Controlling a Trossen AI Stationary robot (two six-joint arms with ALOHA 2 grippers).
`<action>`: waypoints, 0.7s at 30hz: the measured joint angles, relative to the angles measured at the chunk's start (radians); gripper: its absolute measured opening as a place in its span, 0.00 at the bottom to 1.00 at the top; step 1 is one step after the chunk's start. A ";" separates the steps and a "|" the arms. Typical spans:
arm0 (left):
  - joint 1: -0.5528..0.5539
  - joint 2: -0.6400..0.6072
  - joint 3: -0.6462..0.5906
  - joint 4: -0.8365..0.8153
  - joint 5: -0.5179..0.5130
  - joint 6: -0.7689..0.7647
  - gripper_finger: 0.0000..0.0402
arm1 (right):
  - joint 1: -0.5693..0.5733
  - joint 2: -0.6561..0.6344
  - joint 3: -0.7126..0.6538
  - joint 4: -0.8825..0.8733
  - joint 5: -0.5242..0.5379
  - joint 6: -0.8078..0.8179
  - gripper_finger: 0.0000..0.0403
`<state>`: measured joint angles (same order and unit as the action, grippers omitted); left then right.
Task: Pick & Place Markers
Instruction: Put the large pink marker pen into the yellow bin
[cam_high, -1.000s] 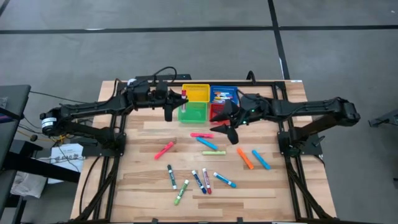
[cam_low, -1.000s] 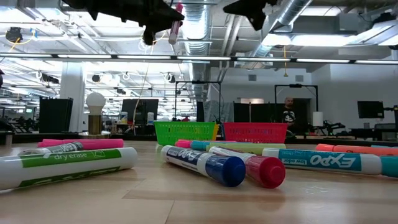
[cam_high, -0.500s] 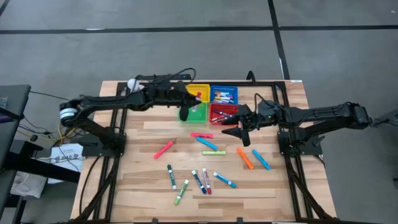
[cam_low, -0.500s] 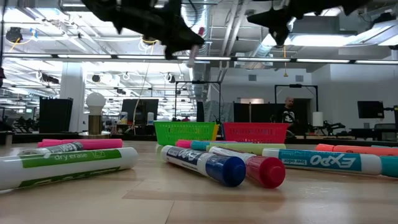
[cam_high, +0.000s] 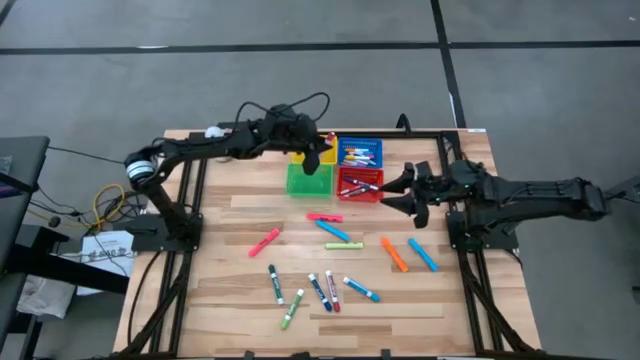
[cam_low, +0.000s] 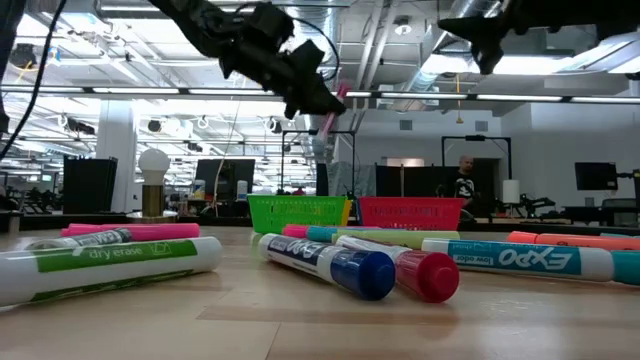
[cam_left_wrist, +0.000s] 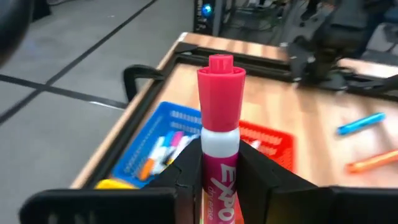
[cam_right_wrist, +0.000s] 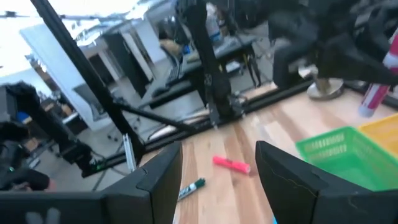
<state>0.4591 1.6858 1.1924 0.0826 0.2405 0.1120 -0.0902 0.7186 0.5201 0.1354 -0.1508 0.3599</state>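
My left gripper (cam_high: 322, 153) hangs over the far baskets, shut on a pink marker (cam_left_wrist: 220, 118) with its cap end sticking out past the fingers. My right gripper (cam_high: 393, 193) is open with nothing in it, level, just right of the red basket (cam_high: 360, 186). Yellow (cam_high: 318, 148), blue (cam_high: 361, 153) and green (cam_high: 308, 181) baskets stand beside it; the blue and red ones hold markers. Loose markers lie flat on the wood: a pink one (cam_high: 264, 241), a blue one (cam_high: 333, 230), an orange one (cam_high: 394, 254) and several nearer the front (cam_high: 322, 291). My left gripper pinches the pink marker's barrel (cam_left_wrist: 219, 163) between its two fingers (cam_left_wrist: 186, 171), just below the cap, on the white band and the pink label. The marker is lifted clear above the baskets and sits tilted (cam_low: 330, 118), its pink cap (cam_left_wrist: 221, 81) free.
The four baskets form a tight square at the table's far middle. A black frame rail (cam_high: 440, 135) runs along the far edge and down both sides. In the low view big markers (cam_low: 330, 265) lie close to the camera. A person (cam_low: 465, 185) stands far off in the room.
My left gripper has carried the pink marker toward the table's right edge, from left of the green basket to above the yellow and blue ones, sinking a little; the marker has tipped from upright to slanted. My right gripper, still open, has drawn back toward the right edge.
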 joint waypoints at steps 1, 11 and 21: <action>0.013 0.007 0.003 -0.001 0.000 0.011 0.16 | -0.006 -0.017 -0.005 0.000 0.000 0.000 0.48; 0.130 0.069 0.011 0.005 0.023 0.101 0.16 | -0.073 -0.137 -0.098 0.000 -0.001 0.035 0.47; 0.154 0.195 0.086 0.015 0.089 0.163 0.16 | -0.139 -0.205 -0.164 0.002 -0.001 0.112 0.47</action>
<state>0.6128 1.8805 1.2782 0.0974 0.3296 0.2746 -0.2295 0.5140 0.3563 0.1369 -0.1518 0.4723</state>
